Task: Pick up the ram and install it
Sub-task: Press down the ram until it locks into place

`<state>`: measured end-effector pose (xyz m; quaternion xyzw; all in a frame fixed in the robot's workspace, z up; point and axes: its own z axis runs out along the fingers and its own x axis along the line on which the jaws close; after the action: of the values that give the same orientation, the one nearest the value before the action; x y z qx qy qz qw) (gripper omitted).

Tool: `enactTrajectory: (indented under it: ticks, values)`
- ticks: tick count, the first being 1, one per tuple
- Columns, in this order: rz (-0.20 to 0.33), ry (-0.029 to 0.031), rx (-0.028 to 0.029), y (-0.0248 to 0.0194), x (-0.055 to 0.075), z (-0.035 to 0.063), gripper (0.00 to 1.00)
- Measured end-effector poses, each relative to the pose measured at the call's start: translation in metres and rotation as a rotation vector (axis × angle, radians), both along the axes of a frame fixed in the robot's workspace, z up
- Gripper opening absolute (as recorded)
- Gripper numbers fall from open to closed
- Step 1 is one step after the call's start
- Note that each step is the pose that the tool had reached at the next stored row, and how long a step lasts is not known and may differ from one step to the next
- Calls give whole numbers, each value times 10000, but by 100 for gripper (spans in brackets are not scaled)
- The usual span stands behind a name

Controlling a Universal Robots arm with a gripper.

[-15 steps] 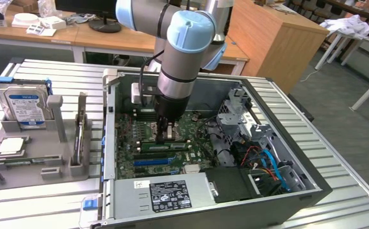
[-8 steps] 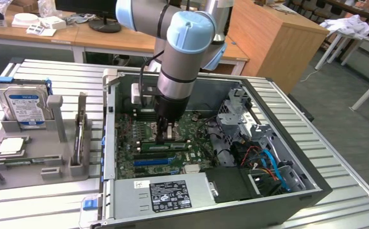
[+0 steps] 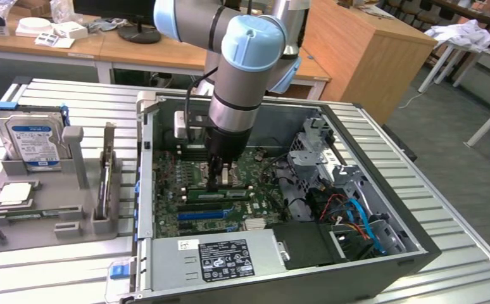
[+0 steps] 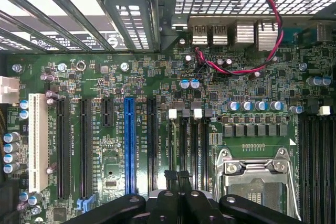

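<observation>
My gripper [image 3: 220, 184] is down inside the open computer case [image 3: 397, 253], jaws together on the top edge of the ram [image 3: 219, 194], which lies along a slot on the motherboard [image 4: 105, 129]. To seat it well I'd press straight down, evenly. My arm [image 3: 237, 95] hangs near vertical from above

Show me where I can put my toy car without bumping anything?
The ribbed table is bare in front of the grey holder and on the exterior view's right of the computer case. Inside the case it is crowded: cables and the arm's fingers low over the motherboard.
</observation>
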<state>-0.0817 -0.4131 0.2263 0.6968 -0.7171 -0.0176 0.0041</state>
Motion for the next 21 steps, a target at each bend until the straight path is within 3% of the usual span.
enactTrajectory:
  ticks: [21]
  values:
    - [0, 1, -1, 0, 0, -22, 11]
